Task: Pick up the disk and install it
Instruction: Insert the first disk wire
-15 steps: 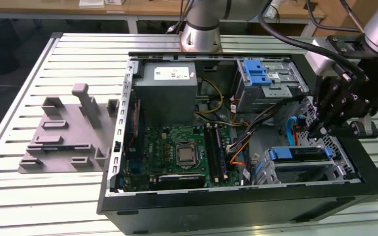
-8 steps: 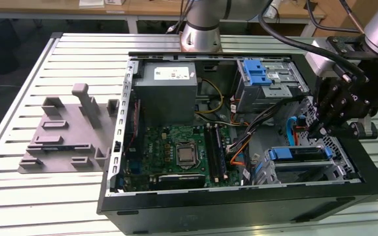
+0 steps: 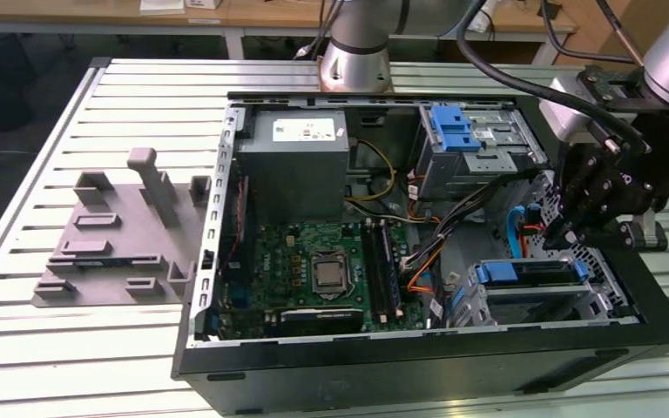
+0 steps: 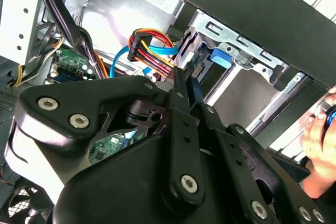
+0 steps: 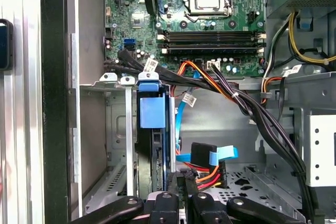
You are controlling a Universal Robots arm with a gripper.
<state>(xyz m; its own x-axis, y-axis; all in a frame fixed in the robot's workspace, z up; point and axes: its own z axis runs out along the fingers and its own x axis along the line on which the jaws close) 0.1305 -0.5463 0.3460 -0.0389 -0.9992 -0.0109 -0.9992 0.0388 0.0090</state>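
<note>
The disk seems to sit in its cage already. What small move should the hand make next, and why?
Probably lower the hand a little to press the disk home. The disk stands in its cage, the hand is shut on nothing beside it, and coloured cables lie close.

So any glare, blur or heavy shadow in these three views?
Exterior view: even light, with the case front dark. Second wrist view: the tool looms close and soft-edged, and a hand is blurred. First wrist view: the motherboard is sharp, with the disk bay shadowed.
</note>
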